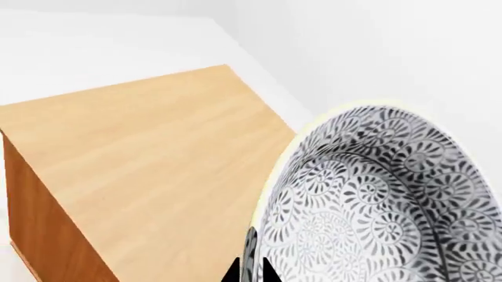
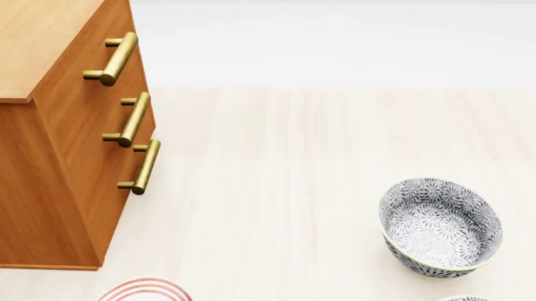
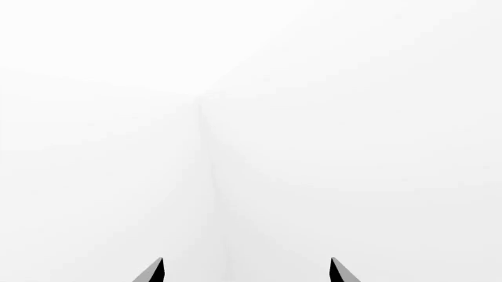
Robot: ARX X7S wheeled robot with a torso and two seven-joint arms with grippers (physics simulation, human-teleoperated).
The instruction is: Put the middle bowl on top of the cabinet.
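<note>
Currently the left gripper (image 1: 249, 271) clamps the rim of the middle bowl (image 1: 377, 200), carried tilted above and just beside the cabinet (image 1: 149, 164) top beyond it. Transport is under way; next, centre over the top, lower, release. The right gripper (image 3: 247, 273) is spread, empty.
</note>
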